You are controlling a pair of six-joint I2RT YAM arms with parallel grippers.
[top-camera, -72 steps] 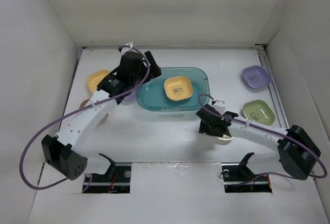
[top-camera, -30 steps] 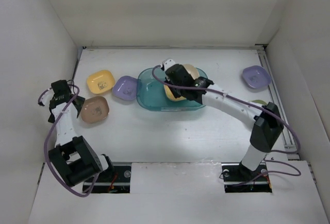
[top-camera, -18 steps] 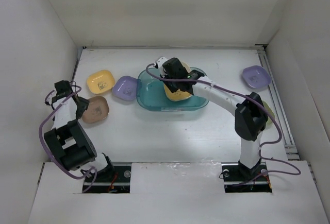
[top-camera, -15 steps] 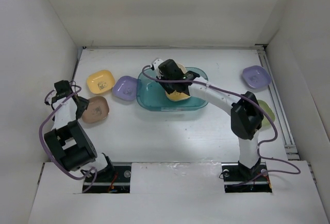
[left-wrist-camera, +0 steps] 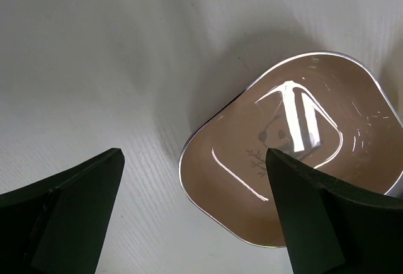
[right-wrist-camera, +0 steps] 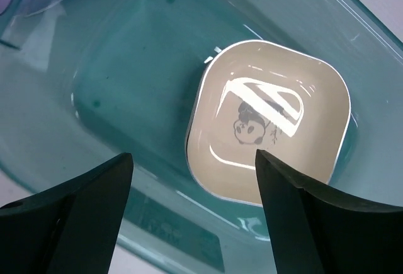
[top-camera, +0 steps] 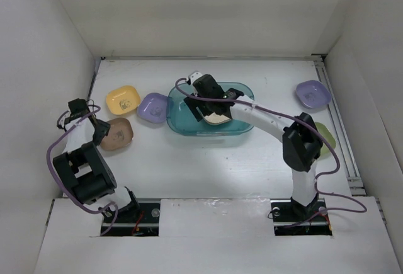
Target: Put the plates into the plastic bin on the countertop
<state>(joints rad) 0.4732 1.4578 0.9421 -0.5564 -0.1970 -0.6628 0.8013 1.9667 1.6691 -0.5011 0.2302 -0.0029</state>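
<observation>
The teal plastic bin (top-camera: 181, 115) stands mid-countertop. A beige plate (top-camera: 220, 119) lies flat in it, clear in the right wrist view (right-wrist-camera: 267, 129), stacked on a yellow plate. My right gripper (top-camera: 204, 99) hovers open over the bin, jaws apart above the plate's near edge (right-wrist-camera: 194, 160), holding nothing. My left gripper (top-camera: 96, 131) is open at the left edge of a brown-beige plate (top-camera: 117, 134); in the left wrist view its jaws (left-wrist-camera: 194, 160) straddle that plate's rim (left-wrist-camera: 296, 154) without touching it.
A yellow plate (top-camera: 123, 99) and a lavender plate (top-camera: 153, 107) lie left of the bin. Another lavender plate (top-camera: 313, 94) lies at far right. A pale green plate (top-camera: 325, 140) is mostly hidden behind the right arm's elbow. White walls bound the countertop (top-camera: 189, 160).
My right gripper carried the beige plate over the bin and let it go; the plate now lies in the bin. My left gripper moved over to the brown-beige plate.
</observation>
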